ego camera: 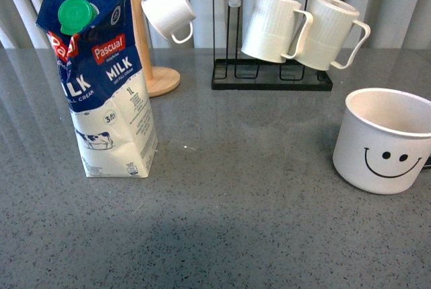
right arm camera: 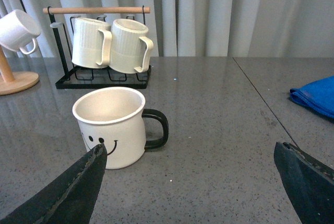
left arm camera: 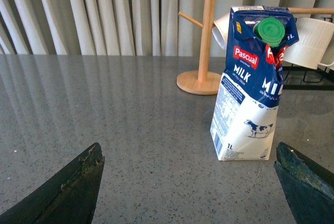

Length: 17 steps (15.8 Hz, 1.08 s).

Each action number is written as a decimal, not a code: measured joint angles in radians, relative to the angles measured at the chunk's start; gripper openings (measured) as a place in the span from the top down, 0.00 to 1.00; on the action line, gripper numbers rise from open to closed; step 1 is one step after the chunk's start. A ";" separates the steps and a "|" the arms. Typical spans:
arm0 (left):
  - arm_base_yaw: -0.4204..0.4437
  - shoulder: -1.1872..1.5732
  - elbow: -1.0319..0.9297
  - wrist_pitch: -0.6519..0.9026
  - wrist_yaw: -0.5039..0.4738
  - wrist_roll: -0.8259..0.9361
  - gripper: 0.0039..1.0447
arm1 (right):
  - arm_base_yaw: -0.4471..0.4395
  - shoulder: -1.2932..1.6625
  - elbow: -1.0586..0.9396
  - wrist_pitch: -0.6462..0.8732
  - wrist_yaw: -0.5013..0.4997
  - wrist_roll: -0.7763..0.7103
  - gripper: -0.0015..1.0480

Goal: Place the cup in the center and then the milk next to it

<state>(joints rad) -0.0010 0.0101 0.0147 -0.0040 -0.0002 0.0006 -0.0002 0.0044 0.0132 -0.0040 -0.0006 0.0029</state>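
Observation:
The cup (ego camera: 382,142), a wide white mug with a black smiley face, stands upright at the right edge of the front view; its black handle shows in the right wrist view, cup (right arm camera: 111,126). The milk (ego camera: 101,80), a tall blue and white Pascual carton with a green cap, stands upright at the left, and the milk (left arm camera: 252,83) also shows in the left wrist view. My left gripper (left arm camera: 190,182) is open, short of the carton with bare table between its fingers. My right gripper (right arm camera: 190,182) is open, close to the cup. Neither arm shows in the front view.
A black rack (ego camera: 271,77) with a wooden bar holds two ribbed cream mugs (ego camera: 273,26) at the back. A wooden mug tree (ego camera: 145,40) behind the carton carries a small white cup (ego camera: 168,11). A blue cloth (right arm camera: 318,94) lies to the right of the cup.

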 joint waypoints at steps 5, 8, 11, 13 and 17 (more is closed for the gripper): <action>0.000 0.000 0.000 0.000 0.000 0.000 0.06 | 0.000 0.000 0.000 -0.002 0.002 0.001 0.06; 0.000 0.000 0.000 0.000 0.000 0.000 0.06 | 0.018 0.113 0.069 0.022 0.071 0.088 0.06; 0.000 0.000 0.000 0.000 0.000 0.000 0.06 | -0.043 0.318 0.198 0.192 -0.048 0.090 0.06; 0.000 0.000 0.000 0.000 0.000 0.000 0.06 | -0.052 0.542 0.313 0.302 -0.137 0.082 0.06; 0.000 0.000 0.000 0.000 0.000 0.000 0.06 | -0.017 0.940 0.586 0.265 -0.244 0.006 0.06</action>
<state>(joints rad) -0.0010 0.0101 0.0147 -0.0040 -0.0006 0.0006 -0.0170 0.9447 0.5987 0.2611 -0.2447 0.0090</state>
